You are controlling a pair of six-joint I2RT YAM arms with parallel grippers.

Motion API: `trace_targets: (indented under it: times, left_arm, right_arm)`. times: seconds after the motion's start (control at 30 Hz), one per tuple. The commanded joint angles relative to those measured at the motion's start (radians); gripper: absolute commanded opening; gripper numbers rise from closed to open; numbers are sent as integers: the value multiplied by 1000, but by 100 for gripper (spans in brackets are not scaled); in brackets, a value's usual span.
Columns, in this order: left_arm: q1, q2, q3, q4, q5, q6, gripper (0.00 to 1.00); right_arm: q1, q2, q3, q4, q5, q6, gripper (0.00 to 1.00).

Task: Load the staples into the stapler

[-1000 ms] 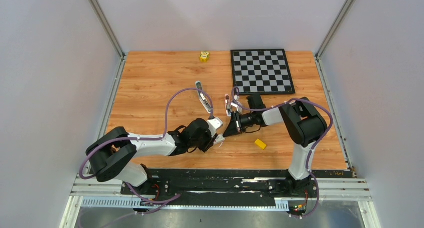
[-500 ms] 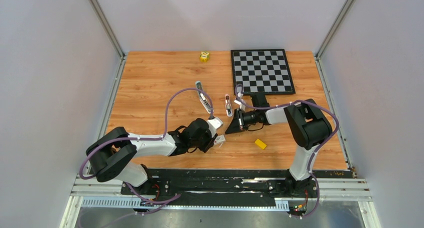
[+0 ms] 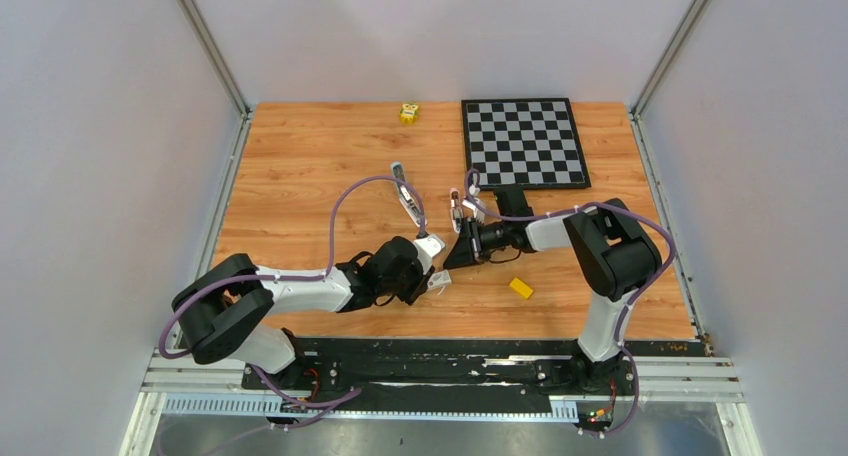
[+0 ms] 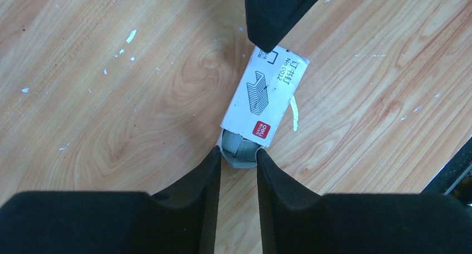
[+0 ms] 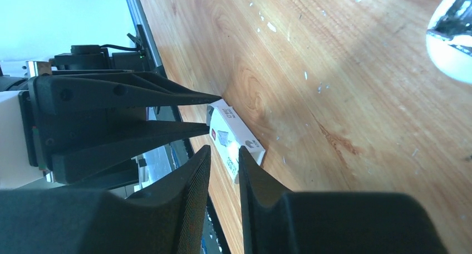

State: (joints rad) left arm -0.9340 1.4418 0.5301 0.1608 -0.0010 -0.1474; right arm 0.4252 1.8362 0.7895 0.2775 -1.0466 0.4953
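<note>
The staples (image 4: 244, 146) show as grey ridged strips in the open near end of a small white staple box (image 4: 267, 92) lying flat on the wood. My left gripper (image 4: 236, 156) has its fingertips pressed on both sides of that open end. My right gripper (image 5: 224, 154) is turned on its side at the box's far end (image 5: 236, 132), jaws narrowly parted, one finger over the label, the other just clear. In the top view the two grippers (image 3: 437, 274) (image 3: 450, 261) meet tip to tip over the box (image 3: 441, 283). The opened stapler (image 3: 405, 197) lies beyond them.
A small white and red piece (image 3: 456, 209) lies beside the stapler. A yellow block (image 3: 520, 287) lies right of the grippers. A chessboard (image 3: 525, 141) is at the back right and a small yellow toy (image 3: 408, 113) at the back edge.
My right gripper drew back up and right from the box, then came back left to its far end. The left arm and the box have stayed put.
</note>
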Motion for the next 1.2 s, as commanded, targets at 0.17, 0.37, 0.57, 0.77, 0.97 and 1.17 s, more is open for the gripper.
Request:
trace_targets:
  times: [0.17, 0.37, 0.57, 0.77, 0.97, 1.17]
  left_arm:
    - [-12, 22, -32, -30, 15, -20, 28]
    - [-12, 25, -31, -31, 13, -17, 28]
    - [-12, 23, -32, -33, 9, -17, 27]
    - [-12, 15, -27, -38, 13, -19, 28]
    - [-12, -25, -12, -40, 20, -141, 46]
    - [-17, -31, 69, -127, -38, -356, 61]
  right_arm:
    - [20, 22, -18, 1, 49, 33, 30]
    - [21, 1, -15, -31, 81, 22, 35]
    - [29, 0, -27, -17, 77, 39, 27]
    - [36, -67, -66, -24, 119, 48, 34]
    - [37, -76, -14, -77, 119, -19, 34]
    - [35, -102, 54, -239, 217, -116, 34]
